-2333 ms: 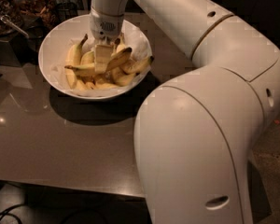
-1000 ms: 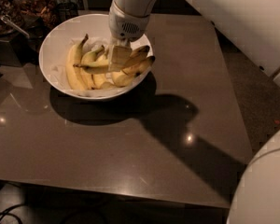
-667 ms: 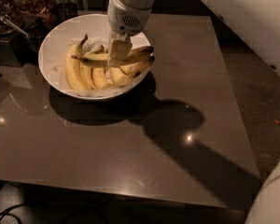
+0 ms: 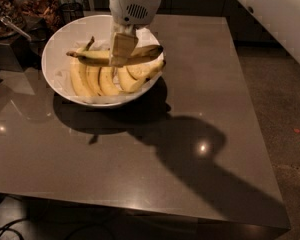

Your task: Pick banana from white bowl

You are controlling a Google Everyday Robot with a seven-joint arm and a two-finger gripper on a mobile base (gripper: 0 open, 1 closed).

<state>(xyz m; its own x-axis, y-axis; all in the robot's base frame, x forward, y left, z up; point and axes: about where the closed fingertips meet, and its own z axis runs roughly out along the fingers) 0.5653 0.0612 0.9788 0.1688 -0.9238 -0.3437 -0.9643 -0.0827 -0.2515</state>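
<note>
The white bowl [image 4: 60, 39] stands at the far left of the brown table and holds several yellow bananas. My gripper [image 4: 121, 51] hangs over the bowl's middle, shut on the long bruised banana [image 4: 95, 55]. That banana lies level, lifted above the other bananas, its dark stem pointing left and its dark tip to the right. The shorter bananas [image 4: 97, 79] lie under it in the bowl.
The brown table [image 4: 190, 109] stretches right and toward the front, with the arm's shadow across it. Jars and dark containers [image 4: 35, 4] stand behind the bowl at the far left. Bare floor [image 4: 285, 99] lies to the right of the table.
The gripper has risen with the long banana, which now hangs level above the others. The arm's bulk has moved out of view to the upper right.
</note>
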